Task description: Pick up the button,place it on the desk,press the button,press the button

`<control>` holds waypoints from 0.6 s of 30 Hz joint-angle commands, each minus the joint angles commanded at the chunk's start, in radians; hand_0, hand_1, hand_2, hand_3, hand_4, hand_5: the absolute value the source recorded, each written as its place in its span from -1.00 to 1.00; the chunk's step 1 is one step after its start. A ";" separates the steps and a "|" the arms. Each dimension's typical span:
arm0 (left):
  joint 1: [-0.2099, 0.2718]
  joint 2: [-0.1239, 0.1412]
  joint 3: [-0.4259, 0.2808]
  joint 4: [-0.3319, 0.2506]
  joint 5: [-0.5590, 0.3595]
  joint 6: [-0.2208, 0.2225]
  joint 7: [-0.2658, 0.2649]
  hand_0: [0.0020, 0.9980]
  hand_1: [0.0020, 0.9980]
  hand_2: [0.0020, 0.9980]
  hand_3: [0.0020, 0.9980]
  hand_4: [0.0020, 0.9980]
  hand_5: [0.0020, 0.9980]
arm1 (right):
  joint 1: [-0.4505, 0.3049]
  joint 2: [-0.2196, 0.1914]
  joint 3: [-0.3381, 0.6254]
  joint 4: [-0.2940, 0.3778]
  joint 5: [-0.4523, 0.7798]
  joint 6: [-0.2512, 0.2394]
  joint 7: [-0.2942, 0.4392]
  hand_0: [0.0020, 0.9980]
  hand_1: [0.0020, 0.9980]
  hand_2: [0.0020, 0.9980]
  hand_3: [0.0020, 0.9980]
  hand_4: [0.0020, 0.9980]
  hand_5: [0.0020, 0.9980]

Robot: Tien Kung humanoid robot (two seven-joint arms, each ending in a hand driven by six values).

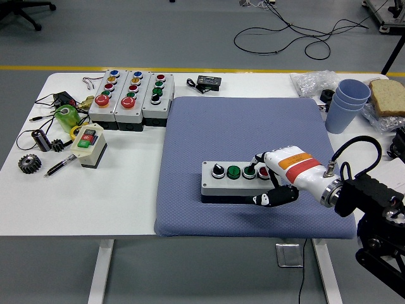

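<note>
Blue mat [253, 126] on white table [126, 202] | grey floor | right robot hand [275, 174] fingers curled onto button box [231, 180]
</note>
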 joint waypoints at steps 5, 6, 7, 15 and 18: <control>0.001 0.000 -0.002 0.000 0.004 -0.001 0.001 0.19 0.27 0.34 0.09 -0.31 0.39 | -0.003 0.002 -0.011 -0.014 0.001 0.003 -0.002 -0.81 -1.00 -0.60 0.30 0.87 0.04; 0.001 0.000 -0.003 0.000 0.006 -0.001 0.002 0.19 0.27 0.34 0.09 -0.31 0.39 | -0.004 0.002 -0.013 -0.015 0.001 0.003 -0.003 -0.81 -1.00 -0.60 0.30 0.87 0.04; 0.002 0.000 -0.003 0.000 0.007 -0.002 0.002 0.19 0.27 0.34 0.09 -0.31 0.39 | -0.004 0.001 -0.012 -0.015 0.001 0.003 -0.003 -0.81 -1.00 -0.60 0.30 0.87 0.04; 0.005 0.000 -0.001 0.000 0.004 -0.001 0.001 0.19 0.27 0.34 0.09 -0.31 0.39 | -0.005 0.000 0.011 -0.002 0.010 -0.039 0.000 -0.81 -1.00 -0.59 0.30 0.87 0.04; 0.006 0.000 0.003 0.000 -0.002 0.000 -0.001 0.19 0.27 0.34 0.09 -0.31 0.38 | -0.018 0.004 0.038 0.004 0.086 -0.151 0.016 -0.69 -1.00 -0.47 0.31 0.78 -0.05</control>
